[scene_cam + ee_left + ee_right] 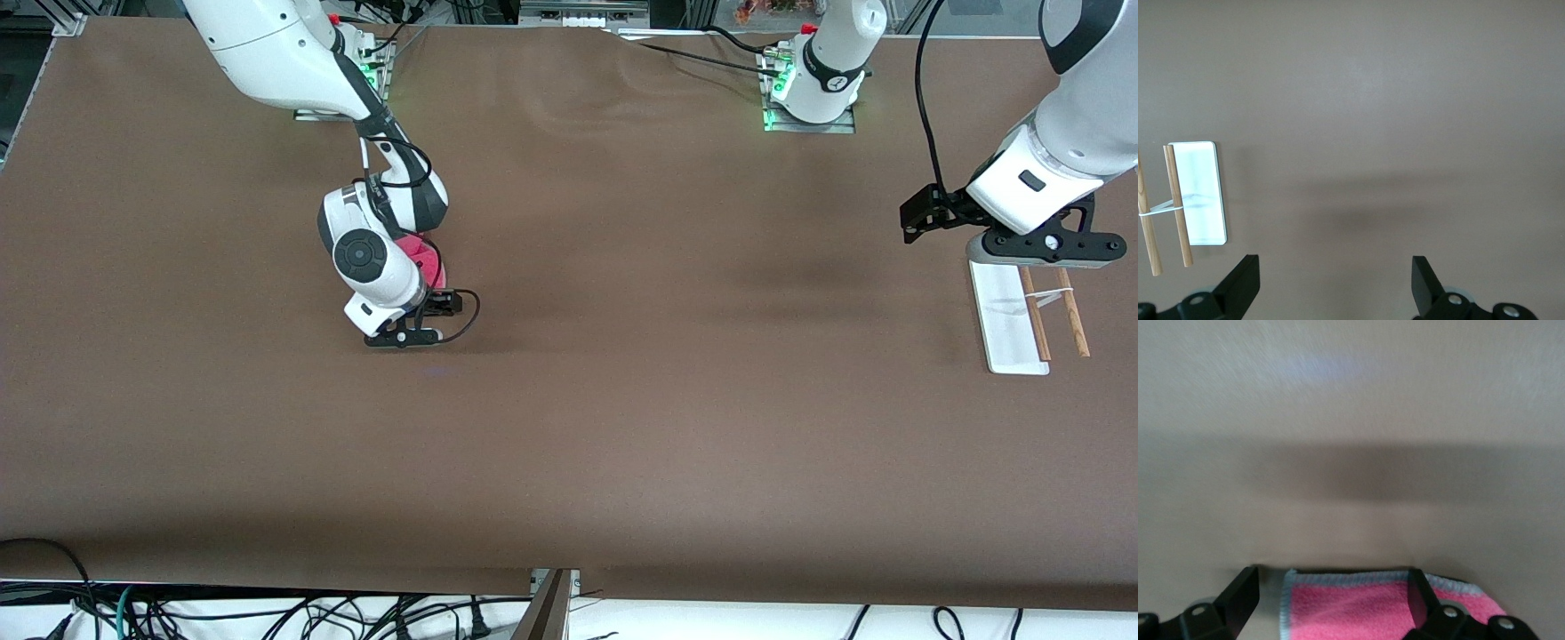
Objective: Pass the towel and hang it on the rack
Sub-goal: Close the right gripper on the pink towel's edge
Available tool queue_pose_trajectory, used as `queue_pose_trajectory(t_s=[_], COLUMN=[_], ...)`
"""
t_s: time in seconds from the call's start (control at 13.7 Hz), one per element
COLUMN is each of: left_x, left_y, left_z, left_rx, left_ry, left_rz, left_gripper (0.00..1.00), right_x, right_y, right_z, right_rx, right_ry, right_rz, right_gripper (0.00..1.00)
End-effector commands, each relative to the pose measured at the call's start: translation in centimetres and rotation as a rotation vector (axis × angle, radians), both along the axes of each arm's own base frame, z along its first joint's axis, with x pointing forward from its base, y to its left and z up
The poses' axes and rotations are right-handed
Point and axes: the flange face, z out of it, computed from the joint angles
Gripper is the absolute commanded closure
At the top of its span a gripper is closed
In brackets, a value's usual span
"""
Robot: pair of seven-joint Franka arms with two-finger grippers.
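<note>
**Right wrist view: towel lies straight under the spread fingers**

Right wrist view shows the towel (1358, 607) pink face up on the table (1351, 420), its grey edging running across between the two black fingers (1238, 593) of the right gripper (1331, 587). The jaws stand apart with the cloth's edge in the gap, not yet pinched, so this claw is released. One finger sits just outside the towel's corner while the other overlaps the pink face; I judge the grip needs only a descent and a squeeze, with no sideways shift.

From the front camera, the right gripper (411, 322) is low over the towel (425, 256), most of which is hidden under the wrist, toward the right arm's end of the table.

The left gripper (1036, 253) waits over the rack (1009, 316) at the left arm's end, its fingers (1241, 283) wide open and holding nothing. The rack (1199, 193) shows a white base and two brown rods side by side.

The towel is well apart from the rack, so the right arm is plainly the nearer one to pick up, and the cloth will have to travel along the table for the handover.
</note>
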Motion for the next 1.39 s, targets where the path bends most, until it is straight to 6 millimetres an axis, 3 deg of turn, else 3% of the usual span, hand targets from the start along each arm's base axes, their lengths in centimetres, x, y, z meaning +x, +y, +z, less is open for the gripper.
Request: queue_pose_trajectory(t_s=[0.0,0.29,0.95,1.31], left_x=[0.4,0.4,0.4,0.4], left_y=[0.1,0.1,0.1,0.1], left_z=[0.4,0.4,0.4,0.4], left_rx=[-0.001,-0.001,-0.001,-0.003], left_ry=[-0.005,-0.005,-0.005,-0.004], left_rz=[0.012,0.012,0.012,0.014], left_gripper=[0.00,0.00,0.00,0.00], right_x=[-1.7,-1.6,-1.4,0.3], right_y=[-0.2,-0.3,-0.1,0.7], right_z=[1.1,1.4,2.5,7.8], right_rx=[0.011,0.012,0.008,-0.016], right_ry=[-0.005,-0.004,0.012,0.087], right_rz=[-0.017,-0.007,-0.007,-0.003], right_gripper=[0.28,0.99,1.00,1.00])
